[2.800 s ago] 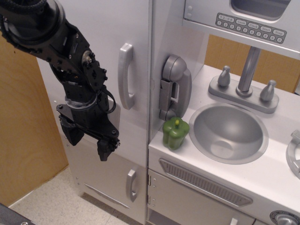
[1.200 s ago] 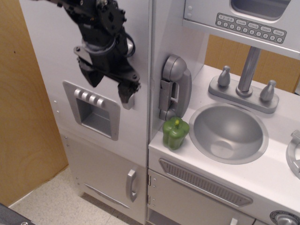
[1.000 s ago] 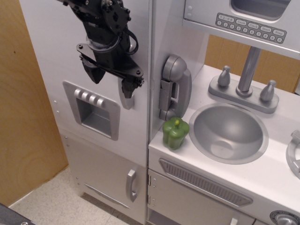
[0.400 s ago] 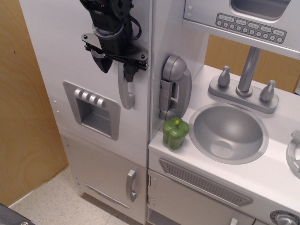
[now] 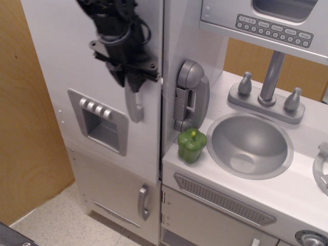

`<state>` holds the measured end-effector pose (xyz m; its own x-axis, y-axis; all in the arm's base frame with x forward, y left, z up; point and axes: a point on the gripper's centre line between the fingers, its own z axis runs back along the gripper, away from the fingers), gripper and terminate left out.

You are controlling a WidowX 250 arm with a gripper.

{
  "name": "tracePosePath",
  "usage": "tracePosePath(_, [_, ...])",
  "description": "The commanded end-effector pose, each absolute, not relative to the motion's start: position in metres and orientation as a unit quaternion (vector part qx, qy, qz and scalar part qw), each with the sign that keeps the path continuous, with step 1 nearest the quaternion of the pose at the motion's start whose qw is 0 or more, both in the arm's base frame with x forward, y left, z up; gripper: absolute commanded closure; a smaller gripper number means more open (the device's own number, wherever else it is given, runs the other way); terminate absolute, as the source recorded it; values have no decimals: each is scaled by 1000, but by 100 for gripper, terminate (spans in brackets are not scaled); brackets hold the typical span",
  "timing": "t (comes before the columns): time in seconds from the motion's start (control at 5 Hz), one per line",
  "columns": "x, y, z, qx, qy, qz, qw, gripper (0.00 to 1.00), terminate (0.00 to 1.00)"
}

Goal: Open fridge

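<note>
While gripped: fridge (image 5: 61, 61), tall white door, dark gap beside phone (image 5: 190, 96)
Handle (image 5: 135, 105): grey, upright (long axis vertical)
Gripper (image 5: 130, 79): clamped on handle top

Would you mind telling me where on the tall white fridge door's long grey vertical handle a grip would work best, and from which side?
Grip the long grey vertical handle at mid-length, coming from the front with fingers either side of it. It stands off the tall white fridge door, leaving a gap behind. The black end effector is already at its upper part.
</note>
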<state>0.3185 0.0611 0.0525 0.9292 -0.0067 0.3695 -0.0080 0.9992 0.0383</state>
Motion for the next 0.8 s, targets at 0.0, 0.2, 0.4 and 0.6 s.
tracePosePath(0.0, [277, 80, 77, 38, -199, -31, 979, 100, 0])
tracePosePath(0.2, [254, 78, 73, 46, -162, -52, 984, 0, 0])
tracePosePath(0.4, [234, 57, 61, 42, -126, -72, 988, 0, 0])
tracePosePath(0.6, [224, 31, 49, 30, -93, -95, 991, 0, 0])
